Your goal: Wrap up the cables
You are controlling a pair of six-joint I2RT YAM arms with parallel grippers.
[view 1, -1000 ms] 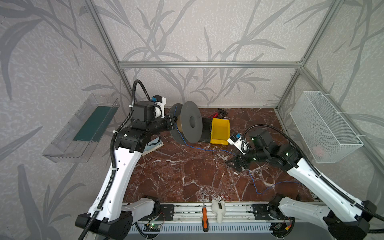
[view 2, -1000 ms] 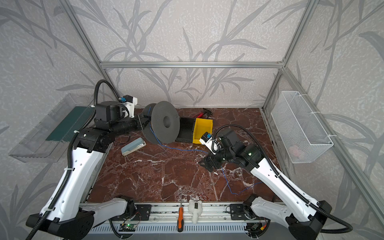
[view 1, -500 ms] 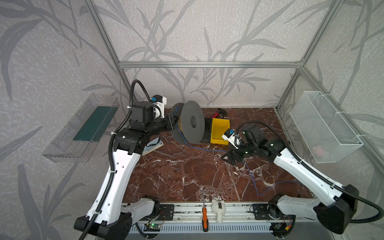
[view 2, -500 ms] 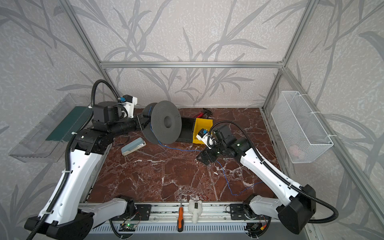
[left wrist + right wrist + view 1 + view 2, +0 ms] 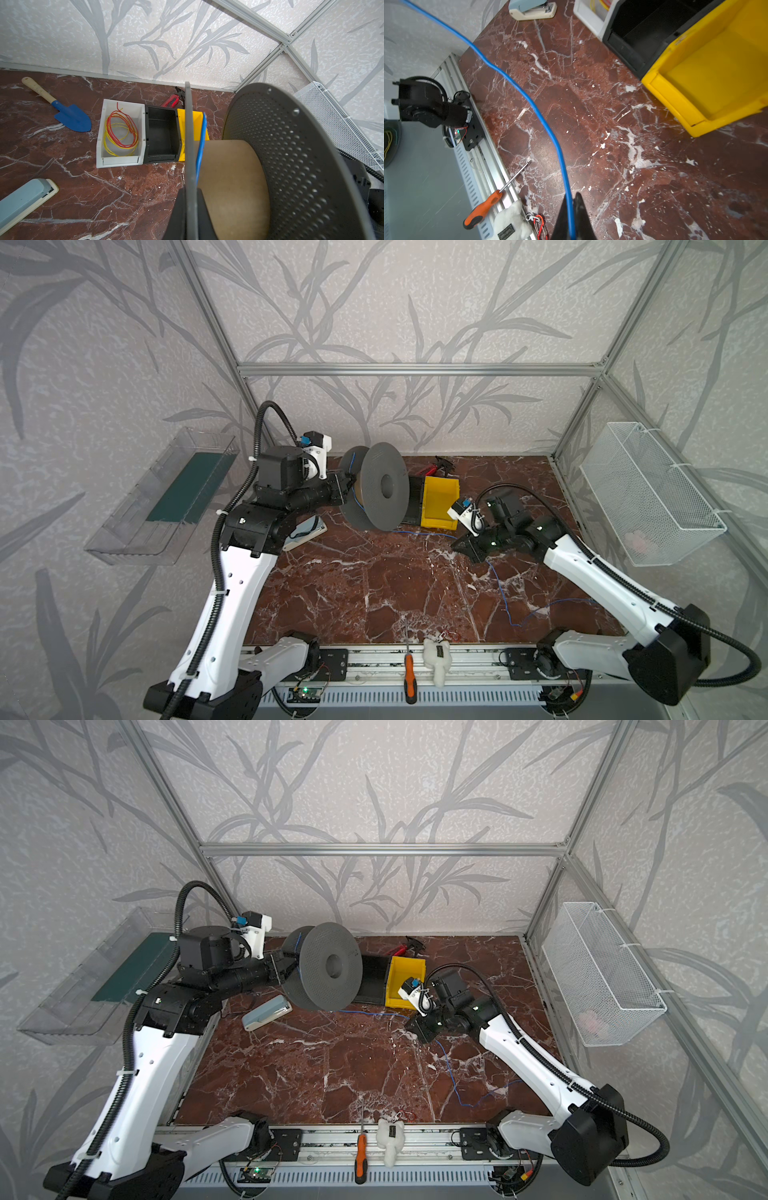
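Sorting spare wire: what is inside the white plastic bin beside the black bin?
Loose loops of thin red and yellow wire lie in the white plastic bin. In both top views the grey perforated spool hides it.

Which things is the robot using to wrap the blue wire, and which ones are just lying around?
In the job: blue wire, grey spool, left gripper clamping the spool, right gripper pinching the wire.
Just lying about: stapler, screwdriver, blue trowel, yellow bin, plush toy.
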